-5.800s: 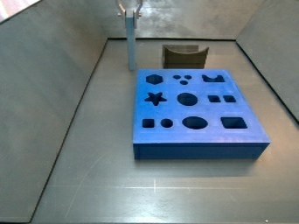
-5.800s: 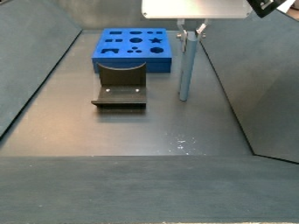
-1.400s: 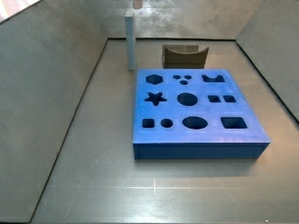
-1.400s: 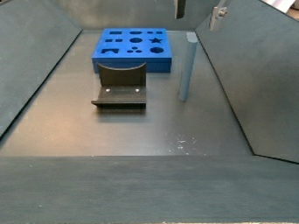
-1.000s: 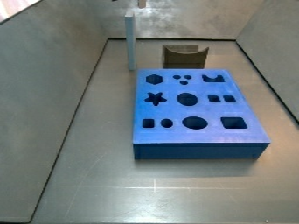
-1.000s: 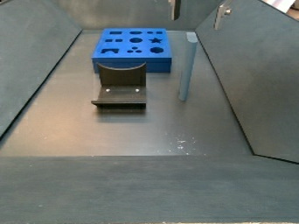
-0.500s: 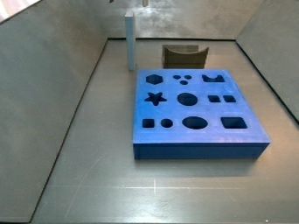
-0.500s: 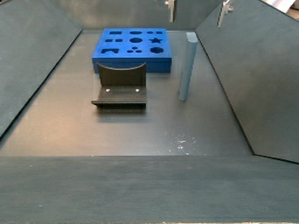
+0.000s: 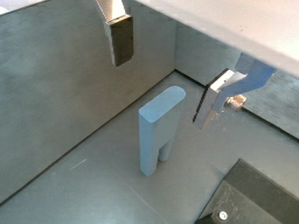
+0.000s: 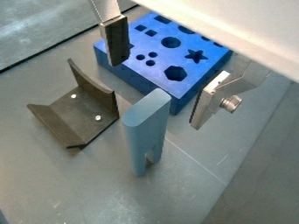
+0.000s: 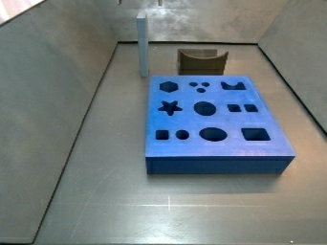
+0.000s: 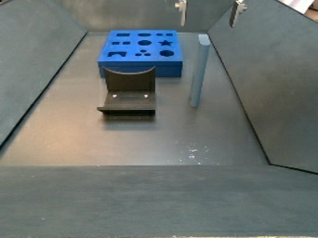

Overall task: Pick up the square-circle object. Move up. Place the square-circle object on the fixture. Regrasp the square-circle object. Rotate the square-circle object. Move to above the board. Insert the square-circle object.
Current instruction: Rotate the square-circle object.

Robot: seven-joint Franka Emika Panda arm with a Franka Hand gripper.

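The slim light blue-grey square-circle peg (image 12: 194, 71) stands upright on the grey floor, just beside the thick blue board (image 12: 141, 52) and near the dark L-shaped fixture (image 12: 128, 96). Above it hangs the gripper (image 10: 163, 74), silver-plate fingers (image 9: 121, 39) spread wide, holding nothing.

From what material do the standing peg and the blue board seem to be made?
The square-circle object looks like matte plastic: even light blue-grey, no shine. The board also seems matte plastic or dense foam, uniformly blue. The open gripper hangs above the peg, its fingers bare metal with dark pads.
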